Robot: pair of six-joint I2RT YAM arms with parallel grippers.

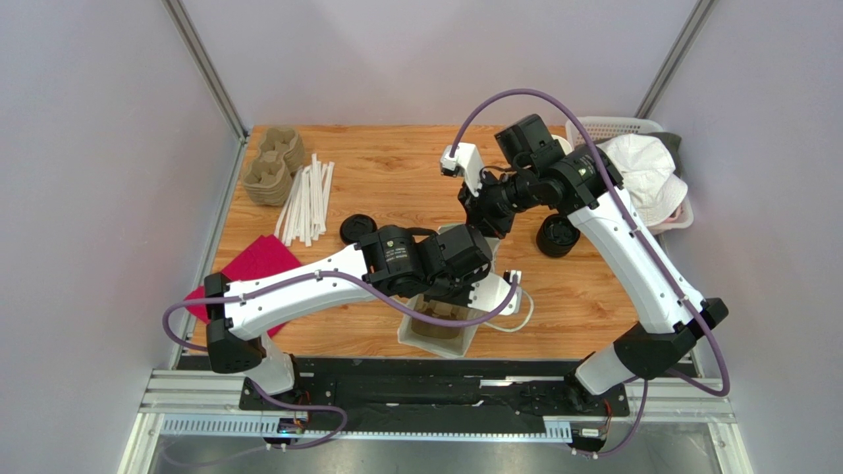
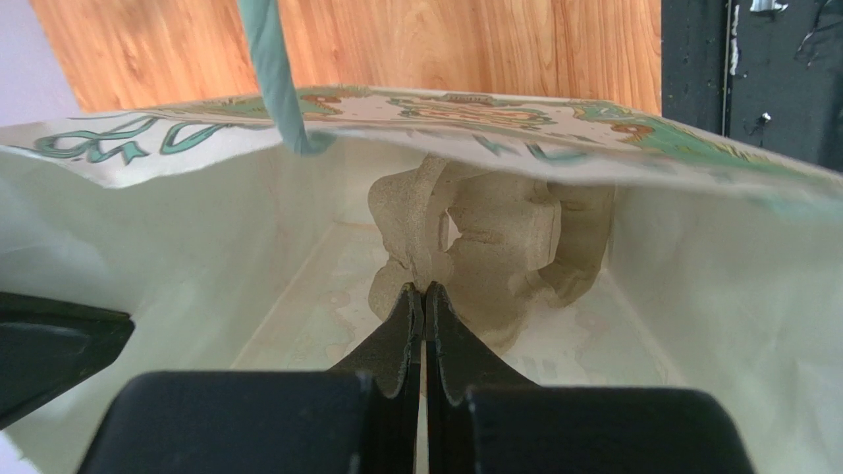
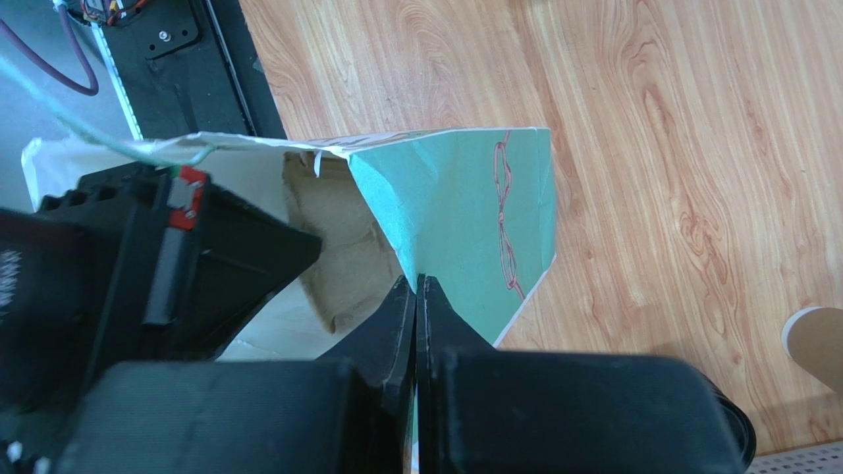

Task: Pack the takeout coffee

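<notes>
Both jaw pairs are pressed together; the white-and-teal paper bag [image 3: 465,217] could be dragged over when the left end effector [image 2: 423,293] is withdrawn.

Both arms [image 1: 297,286] white w/ blk joints [image 1: 396,259], purple cables [image 1: 515,95], blk end effectors [image 2: 423,292] [image 3: 418,284].

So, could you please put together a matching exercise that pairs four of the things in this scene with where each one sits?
Things:
1. pulp carrier
2. red napkin
3. black lid
4. white basket

Places:
A. at the far right corner of the table
B. inside the paper bag
C. at the table's left edge, on the near side
D. on bare wood just right of the white sticks

Pairs: 1-B, 2-C, 3-D, 4-A
</notes>
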